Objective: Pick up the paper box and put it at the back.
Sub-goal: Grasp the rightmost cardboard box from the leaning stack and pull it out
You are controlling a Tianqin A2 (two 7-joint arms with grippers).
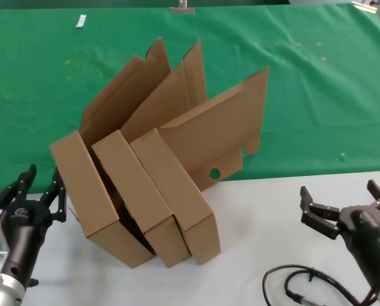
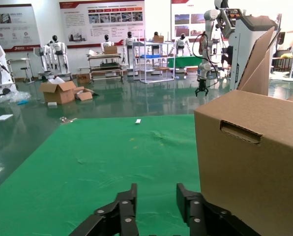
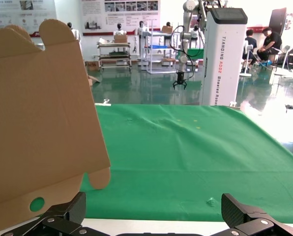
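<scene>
Three alike brown cardboard boxes lean side by side, lids open. The left one point(image 1: 94, 197), the middle one point(image 1: 139, 197) and the right one point(image 1: 177, 191) straddle the edge of the green cloth point(image 1: 305, 95) and the white tabletop point(image 1: 273, 210). The right box's lid point(image 1: 209, 137) has a small round hole. My left gripper point(image 1: 40, 188) is partly open, low at the left, just beside the left box point(image 2: 254, 167); the left wrist view shows it point(image 2: 156, 201) empty. My right gripper point(image 1: 343, 197) is open and empty at the right, apart from the boxes; the holed lid point(image 3: 38, 128) shows in the right wrist view.
A black cable point(image 1: 305, 287) loops on the white table by the right arm. A small white tag point(image 1: 81, 21) lies on the far left of the cloth, and a clip point(image 1: 182, 7) sits at its far edge. Yellowish specks dot the cloth.
</scene>
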